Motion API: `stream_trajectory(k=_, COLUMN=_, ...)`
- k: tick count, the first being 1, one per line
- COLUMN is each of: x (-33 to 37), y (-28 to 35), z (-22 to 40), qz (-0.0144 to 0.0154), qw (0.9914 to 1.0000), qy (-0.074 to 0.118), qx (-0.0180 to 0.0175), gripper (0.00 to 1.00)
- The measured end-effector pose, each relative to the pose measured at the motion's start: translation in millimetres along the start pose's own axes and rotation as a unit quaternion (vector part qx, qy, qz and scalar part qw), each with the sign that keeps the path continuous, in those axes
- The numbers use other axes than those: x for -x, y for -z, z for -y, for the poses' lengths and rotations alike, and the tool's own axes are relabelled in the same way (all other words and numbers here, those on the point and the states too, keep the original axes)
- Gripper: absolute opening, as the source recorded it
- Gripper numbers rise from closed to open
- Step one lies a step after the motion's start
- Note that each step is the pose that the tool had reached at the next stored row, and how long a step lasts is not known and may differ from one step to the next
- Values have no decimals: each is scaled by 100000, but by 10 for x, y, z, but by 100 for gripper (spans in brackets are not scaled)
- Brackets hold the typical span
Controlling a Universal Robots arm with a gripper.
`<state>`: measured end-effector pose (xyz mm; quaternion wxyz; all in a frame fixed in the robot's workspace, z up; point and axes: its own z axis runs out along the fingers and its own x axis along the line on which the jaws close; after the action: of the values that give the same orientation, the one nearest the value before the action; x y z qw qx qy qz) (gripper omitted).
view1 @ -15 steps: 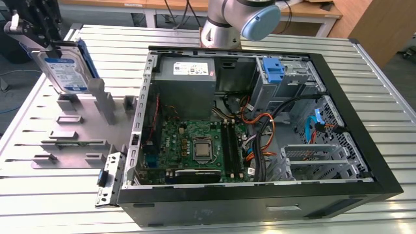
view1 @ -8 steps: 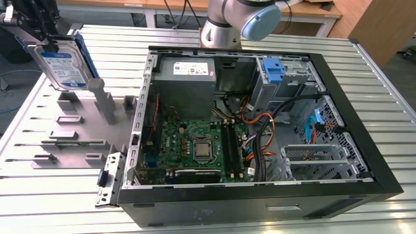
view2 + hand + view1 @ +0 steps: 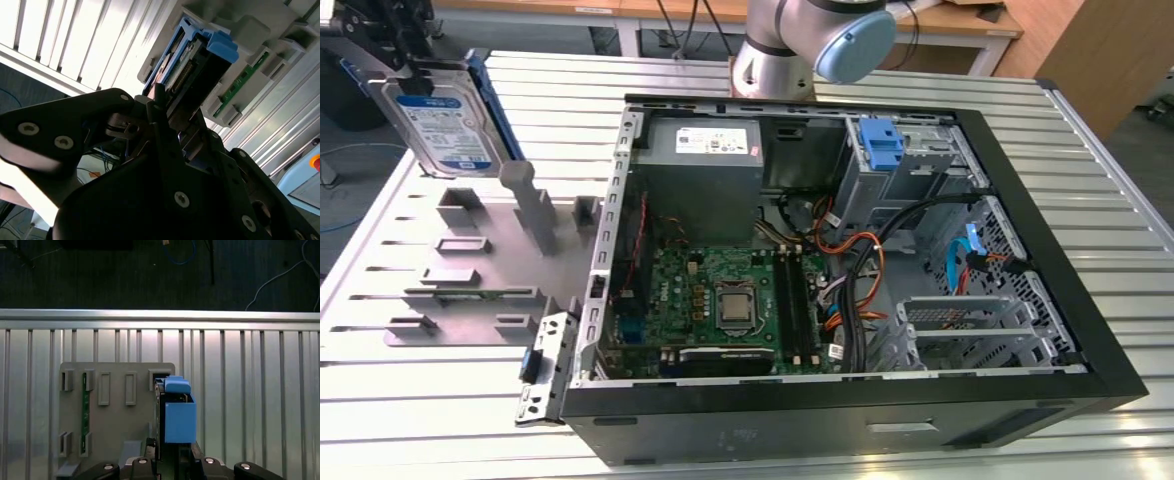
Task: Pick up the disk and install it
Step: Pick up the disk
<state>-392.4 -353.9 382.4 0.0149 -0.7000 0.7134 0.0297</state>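
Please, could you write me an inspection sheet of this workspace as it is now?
Surface: slatted metal table, with grey fixture plate.
Job's things: disk held upright near the plate; open computer case beside.
Clutter: loose metal bracket by the case.
Gripper: gripper shut on the disk.
Cables: orange and black cables inside the case.
Surroundings: wooden furniture behind.

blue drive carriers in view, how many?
1: on the disk in the claw, by the grey fixture. Others may be hidden.
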Motion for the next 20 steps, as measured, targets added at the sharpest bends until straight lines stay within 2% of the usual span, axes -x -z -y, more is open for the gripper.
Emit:
stream_trajectory(k=6, x=1, y=9, z=0, qz=-11, qw=100000, qy=-4, qx=20, gripper=35)
stream_trajectory(k=11, x=6, y=85, z=-2, qz=-4, qw=100000, qy=-3, qx=10, gripper=35)
stream_trajectory(k=20, x=8, y=121, z=-2, qz=-1, qw=100000, qy=-2, qx=1, gripper=35)
